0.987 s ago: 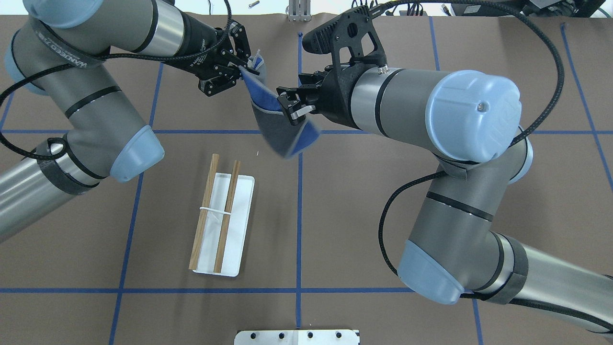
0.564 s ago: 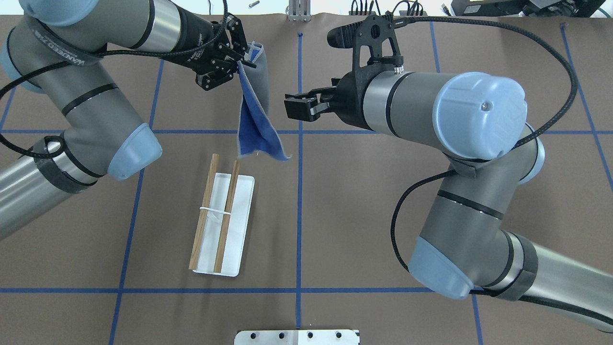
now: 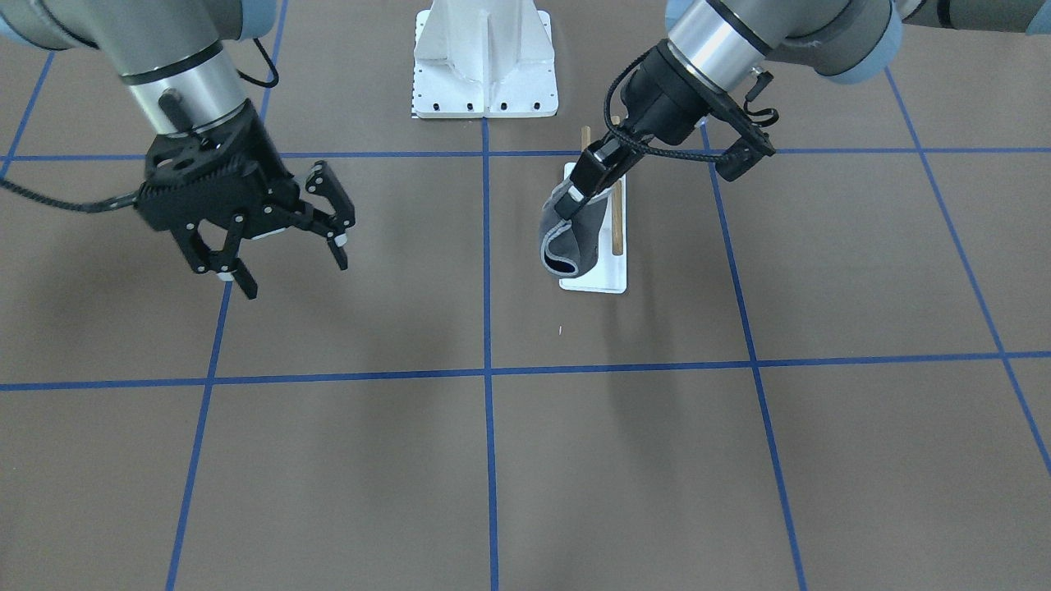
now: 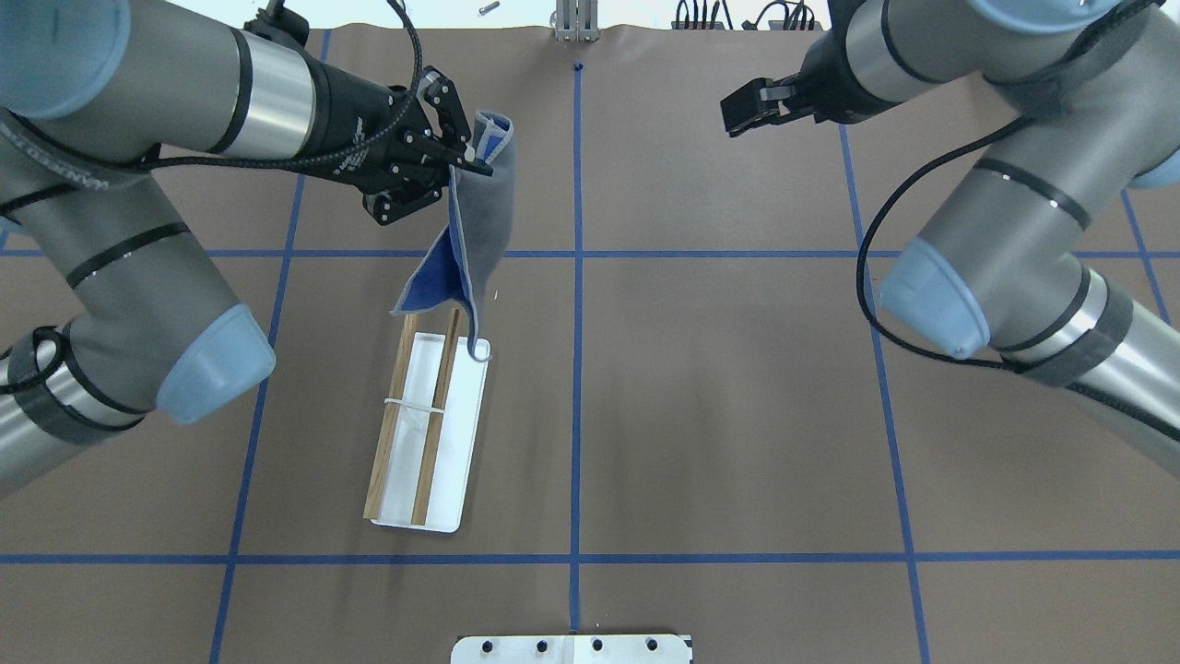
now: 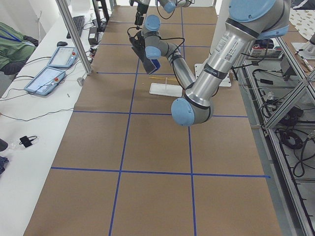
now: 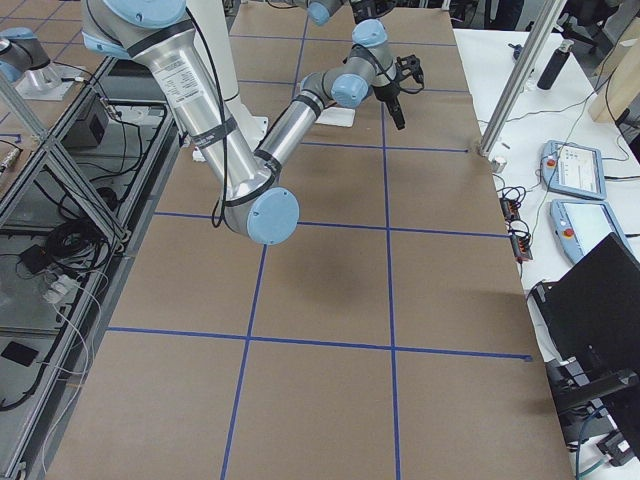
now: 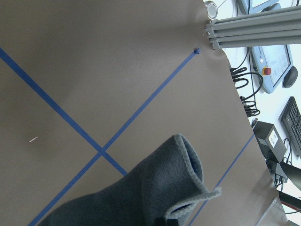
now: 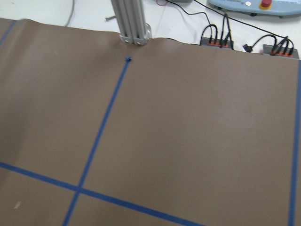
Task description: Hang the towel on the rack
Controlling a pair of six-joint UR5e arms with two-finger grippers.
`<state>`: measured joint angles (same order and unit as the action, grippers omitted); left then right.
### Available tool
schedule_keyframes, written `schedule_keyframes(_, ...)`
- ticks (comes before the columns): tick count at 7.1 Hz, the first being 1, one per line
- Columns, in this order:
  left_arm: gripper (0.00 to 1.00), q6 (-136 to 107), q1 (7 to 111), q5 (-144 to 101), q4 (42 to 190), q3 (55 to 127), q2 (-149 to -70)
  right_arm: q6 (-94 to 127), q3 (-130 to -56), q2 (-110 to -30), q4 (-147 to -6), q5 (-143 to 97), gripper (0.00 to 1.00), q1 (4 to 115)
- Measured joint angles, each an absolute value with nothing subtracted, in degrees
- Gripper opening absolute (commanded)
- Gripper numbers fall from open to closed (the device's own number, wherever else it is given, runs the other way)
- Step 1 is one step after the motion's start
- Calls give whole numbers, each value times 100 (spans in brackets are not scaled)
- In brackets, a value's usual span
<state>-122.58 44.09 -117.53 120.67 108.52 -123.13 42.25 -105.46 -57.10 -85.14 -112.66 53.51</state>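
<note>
Towel (image 4: 475, 231) is hanging straight down from your left gripper (image 4: 472, 159), which is pinching its top corner, with the grey face turned outward and blue showing inside the fold. Below that gripper, the towel's lowest tip is dangling over the end of the rack (image 4: 458, 433); you cannot tell whether it is touching. Your right gripper (image 3: 294, 275) is hovering well off to the side, fingers spread.

The towel (image 4: 484, 212) is fuzzy matt cloth; the rack (image 4: 458, 433) looks smooth white plastic with wooden rods (image 4: 385, 433).
</note>
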Motion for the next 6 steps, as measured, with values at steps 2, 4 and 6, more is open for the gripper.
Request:
schedule_keyframes(2, 0, -12253, 3595, -11218, 12067, 11069, -12219, 2856, -9590, -5720, -8580, -11780, 100, 6154)
schedule_keyframes(4, 0, -12130, 3213, -10880, 12078, 11187, -11938, 2129, -8827, -5758, -8579, -12329, 100, 6837)
schedule_keyframes(6, 0, -11857, 3206, -10851, 12490, 11376, -11084, 1763, -8391, -5785, -8578, -12561, 100, 7188)
